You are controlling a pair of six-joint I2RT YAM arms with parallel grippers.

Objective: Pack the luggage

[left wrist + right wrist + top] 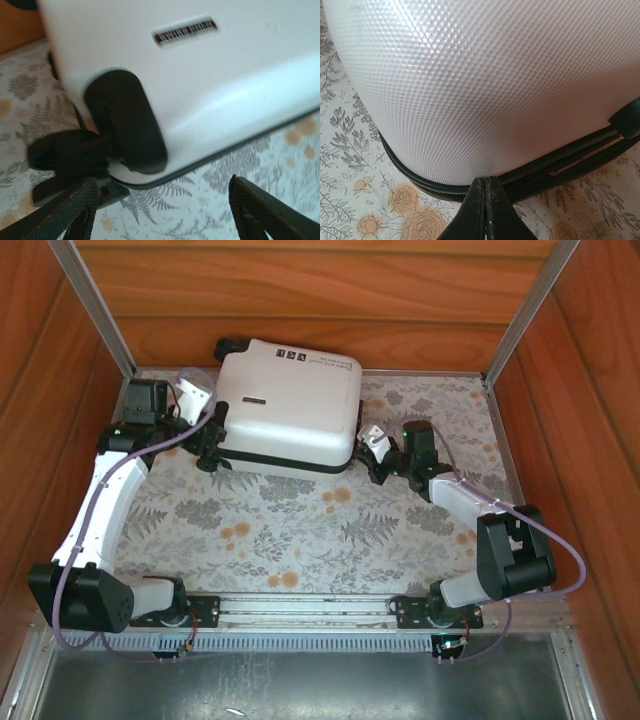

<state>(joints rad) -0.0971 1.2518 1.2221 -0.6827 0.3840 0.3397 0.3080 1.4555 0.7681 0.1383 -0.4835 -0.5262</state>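
In the top view the left arm [105, 502], at the left of the frame, has smooth white link shells between bulky black joint housings [85, 597]. The right arm [462, 495], at the right, is built alike. A pale lilac cable [62, 625] loops along each arm. Two black bases [192, 612] are bolted to a silver slotted rail [310, 608] at bottom centre. White angular brackets [195, 395] sit by the black left gripper [210, 446] and right gripper [365, 462]. Close up, the left fingers [62, 212] are dark bars with cross-hatched faces and worn brownish edges. The right fingers [477, 215] are plain black and tapered.
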